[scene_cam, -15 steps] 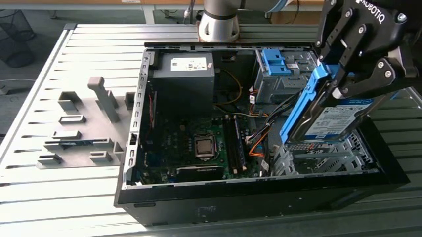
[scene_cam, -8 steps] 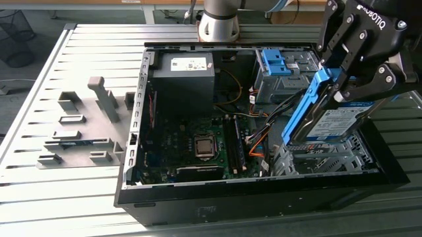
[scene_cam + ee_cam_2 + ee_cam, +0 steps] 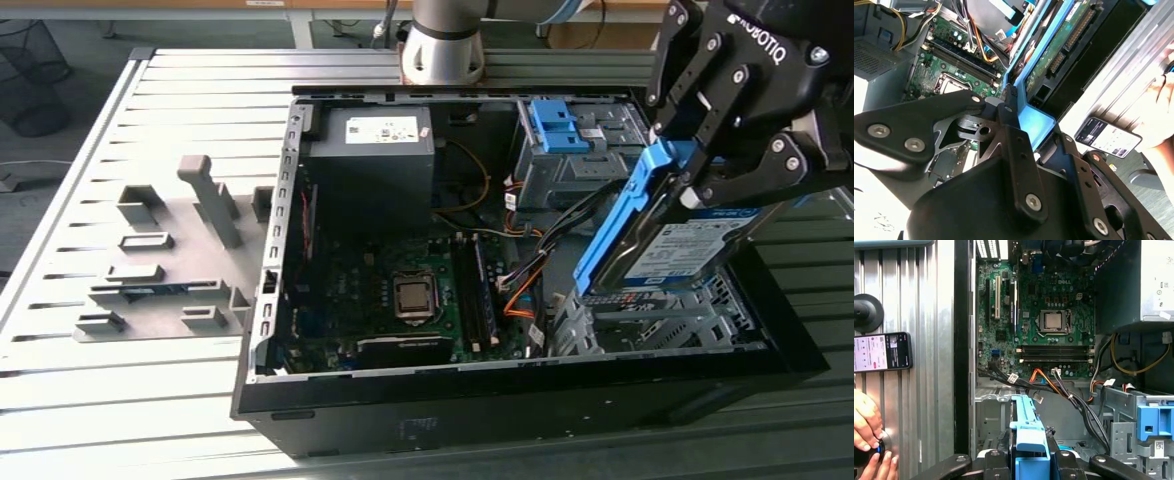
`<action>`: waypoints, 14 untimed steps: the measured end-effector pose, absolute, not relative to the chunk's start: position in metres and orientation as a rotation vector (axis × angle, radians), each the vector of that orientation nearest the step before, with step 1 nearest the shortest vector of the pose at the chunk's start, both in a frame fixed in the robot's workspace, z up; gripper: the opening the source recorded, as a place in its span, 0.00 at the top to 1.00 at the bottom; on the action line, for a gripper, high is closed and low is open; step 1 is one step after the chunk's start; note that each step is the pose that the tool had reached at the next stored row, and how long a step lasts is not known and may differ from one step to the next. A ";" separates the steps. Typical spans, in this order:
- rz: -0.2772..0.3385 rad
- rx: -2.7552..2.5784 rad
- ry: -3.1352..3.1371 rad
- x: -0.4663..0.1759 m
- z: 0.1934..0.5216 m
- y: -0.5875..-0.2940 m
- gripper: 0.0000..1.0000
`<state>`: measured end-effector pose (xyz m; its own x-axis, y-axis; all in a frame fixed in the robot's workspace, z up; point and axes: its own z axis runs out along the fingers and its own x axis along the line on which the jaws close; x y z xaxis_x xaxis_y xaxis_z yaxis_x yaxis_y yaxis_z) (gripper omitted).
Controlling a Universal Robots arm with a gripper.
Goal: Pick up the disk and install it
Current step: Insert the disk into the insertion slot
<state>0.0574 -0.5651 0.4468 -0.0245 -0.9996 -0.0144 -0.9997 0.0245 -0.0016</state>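
My gripper [image 3: 701, 172] is shut on the disk [image 3: 674, 250], a silver drive with a white-and-blue label in a blue plastic carrier [image 3: 617, 215]. The disk hangs tilted, on edge, just above the metal drive cage [image 3: 654, 322] at the exterior view's right of the open computer case [image 3: 534, 395]. In the second wrist view the gripper [image 3: 1036, 136] clamps the carrier [image 3: 1036, 120], and the drive's green underside [image 3: 1054, 47] slants away. In the first wrist view the carrier [image 3: 1029, 435] sits between the black fingers [image 3: 996, 460] over the cage floor.
Inside the case lie the motherboard [image 3: 400, 290], power supply [image 3: 374, 150], loose cables [image 3: 527, 285] and a blue carrier [image 3: 554, 125] in the far bay. Grey fixtures [image 3: 174, 260] stand on the slatted table. A phone [image 3: 881, 351] and a person's hand [image 3: 866, 425] are beside the case.
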 end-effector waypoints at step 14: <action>0.014 -2.186 2.240 0.066 0.440 -0.566 0.64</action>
